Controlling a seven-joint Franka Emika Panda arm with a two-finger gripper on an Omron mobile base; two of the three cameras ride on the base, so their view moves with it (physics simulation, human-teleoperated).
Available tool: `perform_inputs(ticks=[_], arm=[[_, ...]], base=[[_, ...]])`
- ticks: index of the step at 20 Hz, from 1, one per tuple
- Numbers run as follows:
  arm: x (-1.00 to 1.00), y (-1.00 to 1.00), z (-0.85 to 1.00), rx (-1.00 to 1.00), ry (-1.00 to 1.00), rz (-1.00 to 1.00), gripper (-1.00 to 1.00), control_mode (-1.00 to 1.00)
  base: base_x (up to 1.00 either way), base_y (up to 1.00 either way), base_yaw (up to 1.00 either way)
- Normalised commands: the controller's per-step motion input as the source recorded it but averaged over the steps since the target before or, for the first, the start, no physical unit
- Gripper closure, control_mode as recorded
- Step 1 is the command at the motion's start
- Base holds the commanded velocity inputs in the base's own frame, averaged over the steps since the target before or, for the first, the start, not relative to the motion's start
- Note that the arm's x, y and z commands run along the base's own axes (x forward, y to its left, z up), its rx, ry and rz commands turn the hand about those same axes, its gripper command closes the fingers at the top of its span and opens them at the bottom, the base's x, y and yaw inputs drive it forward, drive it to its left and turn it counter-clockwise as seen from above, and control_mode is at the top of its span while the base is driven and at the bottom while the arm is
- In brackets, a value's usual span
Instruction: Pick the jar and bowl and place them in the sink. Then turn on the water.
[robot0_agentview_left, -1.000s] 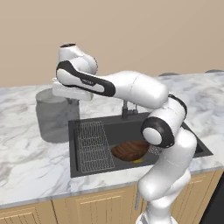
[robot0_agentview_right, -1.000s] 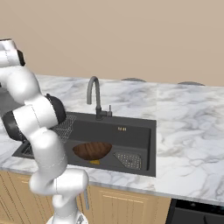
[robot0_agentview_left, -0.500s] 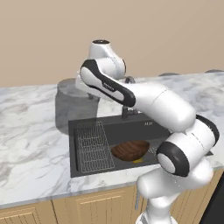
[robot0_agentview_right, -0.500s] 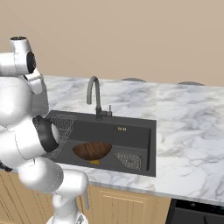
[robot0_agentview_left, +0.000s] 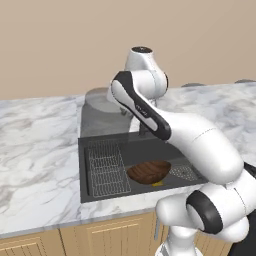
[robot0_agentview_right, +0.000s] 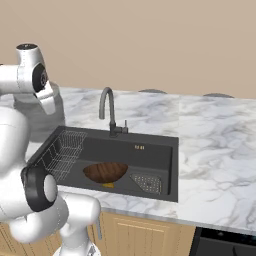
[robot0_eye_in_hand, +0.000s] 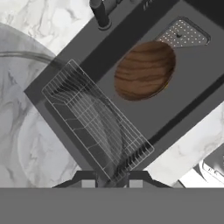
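From the left base view, the see-through grey jar (robot0_agentview_left: 102, 107) hangs up above the marble tabletop (robot0_agentview_left: 35, 150), behind the sink's (robot0_agentview_left: 100, 145) back left corner, partly hidden by the white arm. In the hand view, the jar (robot0_eye_in_hand: 39, 131) looks like a big hazy grey shape right up close, and the end effector (robot0_eye_in_hand: 111, 183) pinches it. The wire rack (robot0_agentview_left: 106, 167) sits at the sink's left end. The wooden bowl (robot0_agentview_left: 149, 171) lies in the basin. The right base view shows the curved faucet (robot0_agentview_right: 107, 107) behind the bowl (robot0_agentview_right: 105, 172).
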Motion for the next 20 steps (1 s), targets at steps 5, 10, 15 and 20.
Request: perform_inputs(ticks=[5,10,15,20], arm=[[-0.16,-0.55,0.15,0.00,0.00,-0.12,1.00,-1.00],[-0.44,-0.74,0.00,0.00,0.00,-0.15,1.00,-1.00],[-0.59,-0.85,0.00,0.00,0.00,-0.17,1.00,-1.00],[-0.33,-0.83,0.00,0.00,0.00,-0.14,1.00,-1.00]], base=[[0.00,0.00,0.00],[0.00,0.00,0.00],[0.00,0.00,0.00],[0.00,0.00,0.00]])
